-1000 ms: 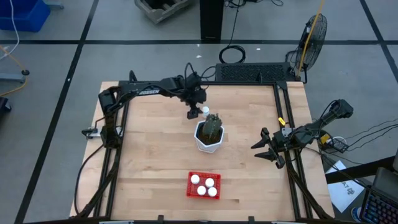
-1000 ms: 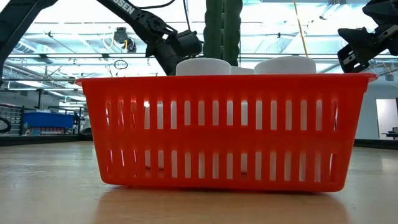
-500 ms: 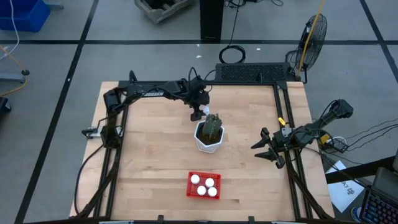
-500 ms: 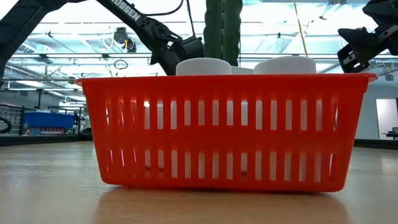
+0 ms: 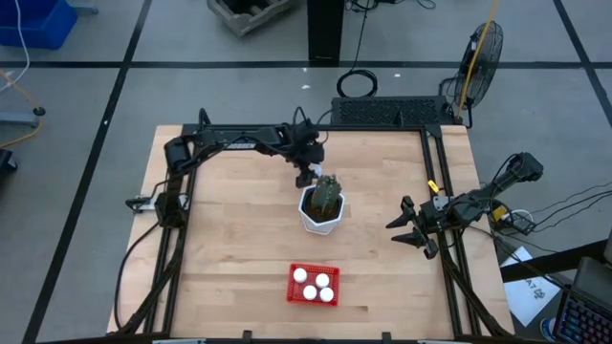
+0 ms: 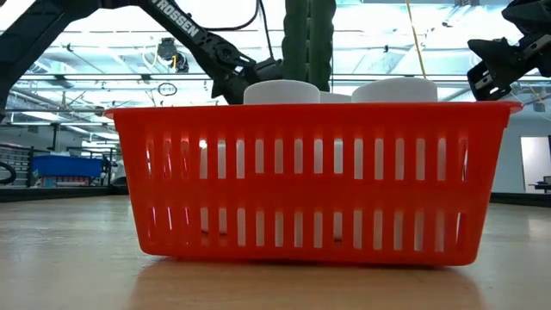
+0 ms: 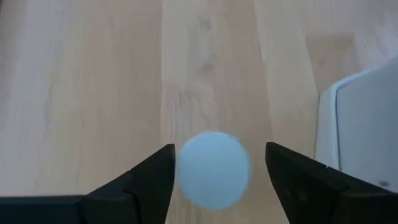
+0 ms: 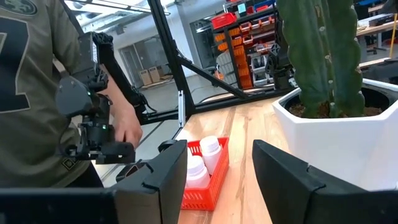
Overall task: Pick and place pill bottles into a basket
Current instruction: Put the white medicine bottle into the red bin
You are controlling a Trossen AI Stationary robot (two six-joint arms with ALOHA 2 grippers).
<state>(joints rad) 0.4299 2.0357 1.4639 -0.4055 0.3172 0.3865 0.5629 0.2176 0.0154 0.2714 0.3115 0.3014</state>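
Note:
A white pill bottle (image 7: 214, 168) stands on the table just beyond the white pot (image 5: 322, 216), on its far left side. My left gripper (image 7: 219, 149) is open and points down over the bottle, with one finger on either side of its cap. It also shows in the high view (image 5: 306, 175). The red mesh basket (image 5: 314, 284) sits near the table's front edge with several pill bottles (image 5: 322, 281) in it. Their caps (image 6: 280, 89) rise above the basket's rim (image 6: 314, 110) in the low view. My right gripper (image 5: 405, 230) is open and empty at the table's right edge. My left gripper comes at the bottle from above with its fingers apart. The bottle's cap (image 7: 186, 171) lies close against one finger (image 7: 163, 168) and stands clear of the other. Whether that finger touches it, I cannot tell.
The white hexagonal pot with a green cactus (image 5: 328, 190) stands right beside my left gripper, and its wall (image 7: 360, 124) shows in the left wrist view. A person (image 8: 37, 93) holding a controller stands beyond the table. Bare wood lies left of the pot.
My left gripper has moved toward the table's right edge, toward the pot. It now stands over the pill bottle that lay beside it a second ago.

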